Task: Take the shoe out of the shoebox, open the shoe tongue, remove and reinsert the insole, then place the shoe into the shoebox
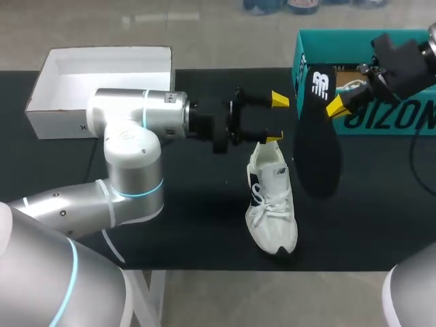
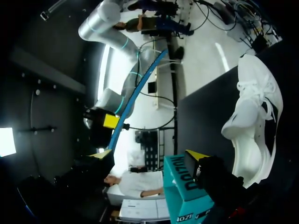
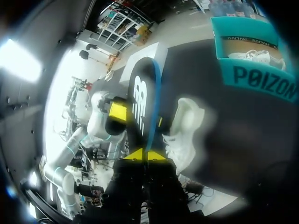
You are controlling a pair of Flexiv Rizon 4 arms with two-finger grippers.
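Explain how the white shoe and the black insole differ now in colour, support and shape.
Colour: the shoe is white with dark trim; the insole is black with a white mark.
Support: the shoe rests on the table; the insole is off it, held near one end by the right gripper.
Shape: the shoe is bulky and laced; the insole is thin and flat.
Both share a long foot outline.

white mesh shoe [image 1: 271, 204], matt black insole [image 1: 317, 146], cardboard shoebox [image 1: 310, 51]
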